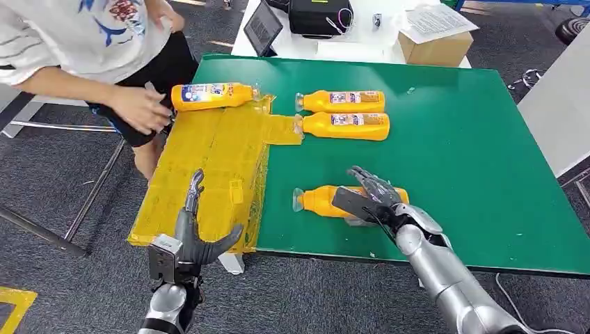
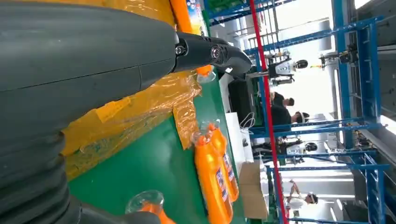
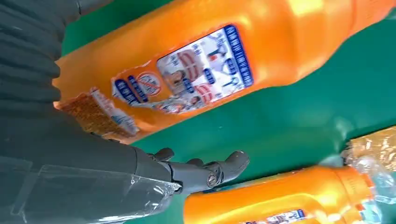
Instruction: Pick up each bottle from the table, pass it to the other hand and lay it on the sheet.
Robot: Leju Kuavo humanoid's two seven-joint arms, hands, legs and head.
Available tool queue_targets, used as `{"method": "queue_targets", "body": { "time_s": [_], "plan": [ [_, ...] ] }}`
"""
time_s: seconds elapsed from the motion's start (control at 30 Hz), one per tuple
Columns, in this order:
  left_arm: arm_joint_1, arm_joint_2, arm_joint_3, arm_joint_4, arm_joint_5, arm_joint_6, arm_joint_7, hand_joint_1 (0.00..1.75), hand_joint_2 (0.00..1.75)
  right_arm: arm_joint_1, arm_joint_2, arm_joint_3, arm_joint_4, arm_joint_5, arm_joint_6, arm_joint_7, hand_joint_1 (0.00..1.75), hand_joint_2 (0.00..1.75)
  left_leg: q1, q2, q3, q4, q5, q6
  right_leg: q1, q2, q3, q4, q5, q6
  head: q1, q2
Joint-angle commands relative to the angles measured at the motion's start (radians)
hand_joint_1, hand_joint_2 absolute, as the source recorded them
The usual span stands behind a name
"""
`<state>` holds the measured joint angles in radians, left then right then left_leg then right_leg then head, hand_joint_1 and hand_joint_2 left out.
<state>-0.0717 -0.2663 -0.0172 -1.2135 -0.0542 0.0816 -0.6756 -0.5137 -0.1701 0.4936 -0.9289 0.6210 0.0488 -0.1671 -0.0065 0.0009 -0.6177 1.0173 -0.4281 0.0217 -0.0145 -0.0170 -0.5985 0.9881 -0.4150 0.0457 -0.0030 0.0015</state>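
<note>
Right hand point(image 1: 372, 197) is lying over the nearest bottle point(image 1: 321, 200) at lower centre of the head view, fingers draped across it; a closed grip apparently is not yet showing. Left hand point(image 1: 189, 233) is hovering at lower left over the yellow sheet point(image 1: 209, 160), fingers spread, holding nothing. A person's hand point(image 1: 139, 108) is just beside the bottle on the sheet point(image 1: 209, 96) at upper left.

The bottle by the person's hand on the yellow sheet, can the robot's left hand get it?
Probably yes. The left hand hovers open over the sheet's near end, with bare sheet between it and that bottle. But the person's hand rests beside it.
</note>
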Motion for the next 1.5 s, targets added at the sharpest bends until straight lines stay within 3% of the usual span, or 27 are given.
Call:
{"method": "queue_targets", "body": {
  "time_s": [0.03, 0.17, 0.5, 0.63, 1.0, 1.03, 1.07, 1.1, 1.13, 1.3, 1.47, 1.5],
  "plan": [
    [-0.03, 0.007, 0.021, 0.061, -0.006, 0.001, 0.009, 0.0, 1.75, -0.076, -0.04, 0.084, 0.09, 0.032, 0.008, 0.058, 0.0, 1.75, 0.001, 0.001, 0.004, -0.001, -0.001, -0.002, 0.001, 0.002, 0.004, -0.001, -0.001, -0.002, 0.0, 0.0],
    [-0.023, 0.006, 0.019, 0.057, -0.008, 0.002, 0.018, 0.0, 1.75, -0.089, -0.039, 0.083, 0.145, 0.084, -0.025, 0.111, 0.0, 1.75, 0.001, 0.0, 0.004, -0.001, -0.001, -0.001, 0.001, 0.001, 0.003, -0.001, -0.001, -0.001, 0.0, 0.0],
    [-0.018, 0.006, 0.021, 0.052, -0.01, 0.006, 0.023, 0.0, 1.75, -0.086, -0.047, 0.076, 0.152, 0.101, -0.031, 0.123, 0.0, 1.75, 0.001, 0.0, 0.003, -0.001, -0.001, -0.001, 0.0, 0.001, 0.003, -0.001, -0.001, -0.001, 0.0, 0.0],
    [-0.033, 0.008, 0.021, 0.074, -0.01, 0.001, 0.023, 0.0, 1.75, -0.099, -0.065, 0.104, 0.172, 0.095, 0.054, 0.114, 0.0, 1.75, 0.001, 0.0, 0.004, -0.001, -0.001, -0.001, 0.0, 0.001, 0.003, -0.001, -0.001, -0.001, 0.0, 0.0],
    [-0.051, 0.01, 0.02, 0.103, -0.01, -0.004, 0.025, 0.0, 1.75, -0.132, -0.074, 0.168, 0.251, 0.081, 0.101, 0.101, 0.0, 1.75, 0.001, -0.001, 0.006, -0.001, -0.001, -0.002, 0.001, 0.0, 0.007, -0.002, -0.001, -0.002, 0.0, 0.0],
    [-0.052, 0.009, 0.02, 0.104, -0.01, -0.004, 0.025, 0.0, 1.75, -0.13, -0.072, 0.169, 0.251, 0.078, 0.102, 0.099, 0.3, 1.75, 0.001, -0.001, 0.006, -0.001, -0.001, -0.002, 0.001, 0.0, 0.006, -0.002, 0.0, -0.002, 0.0, 0.0],
    [-0.055, 0.009, 0.018, 0.108, -0.009, -0.004, 0.025, 0.0, 1.75, -0.124, -0.069, 0.169, 0.248, 0.07, 0.094, 0.091, 1.27, 1.75, 0.002, -0.001, 0.007, -0.002, -0.001, -0.002, 0.001, 0.0, 0.007, -0.002, -0.001, -0.002, 0.0, 0.0],
    [-0.056, 0.009, 0.016, 0.111, -0.009, -0.003, 0.025, 0.0, 1.75, -0.117, -0.066, 0.166, 0.242, 0.063, 0.087, 0.086, 1.57, 1.75, 0.001, -0.001, 0.005, -0.001, 0.0, -0.001, 0.001, 0.0, 0.005, -0.001, 0.0, -0.002, 0.0, 0.0],
    [-0.057, 0.009, 0.015, 0.113, -0.009, -0.003, 0.025, 0.0, 1.75, -0.111, -0.066, 0.164, 0.236, 0.058, 0.08, 0.082, 1.75, 1.75, 0.002, -0.001, 0.007, -0.002, -0.001, -0.002, 0.002, 0.001, 0.008, -0.003, 0.0, -0.002, 0.0, 0.0],
    [-0.039, 0.008, 0.011, 0.09, -0.006, -0.003, 0.023, 0.0, 1.75, -0.031, -0.034, 0.062, 0.123, 0.002, -0.048, 0.05, 1.75, 1.75, 0.001, -0.001, 0.007, -0.001, 0.0, -0.001, 0.001, 0.0, 0.007, -0.002, 0.0, -0.001, 0.0, 0.0],
    [0.003, 0.001, -0.005, 0.025, 0.004, -0.001, 0.024, 0.0, 1.75, 0.12, 0.115, -0.168, -0.158, -0.035, -0.326, -0.08, 1.75, 1.75, 0.002, 0.003, 0.006, -0.001, -0.001, -0.002, 0.002, 0.004, 0.005, -0.002, 0.0, -0.002, 0.0, 0.0],
    [0.007, 0.001, -0.008, 0.019, 0.006, -0.001, 0.025, 0.0, 1.75, 0.131, 0.12, -0.171, -0.183, -0.035, -0.324, -0.079, 1.75, 1.75, 0.002, 0.004, 0.008, -0.001, -0.002, -0.002, 0.002, 0.005, 0.006, -0.002, -0.001, -0.002, 0.0, 0.0]
  ]
}}
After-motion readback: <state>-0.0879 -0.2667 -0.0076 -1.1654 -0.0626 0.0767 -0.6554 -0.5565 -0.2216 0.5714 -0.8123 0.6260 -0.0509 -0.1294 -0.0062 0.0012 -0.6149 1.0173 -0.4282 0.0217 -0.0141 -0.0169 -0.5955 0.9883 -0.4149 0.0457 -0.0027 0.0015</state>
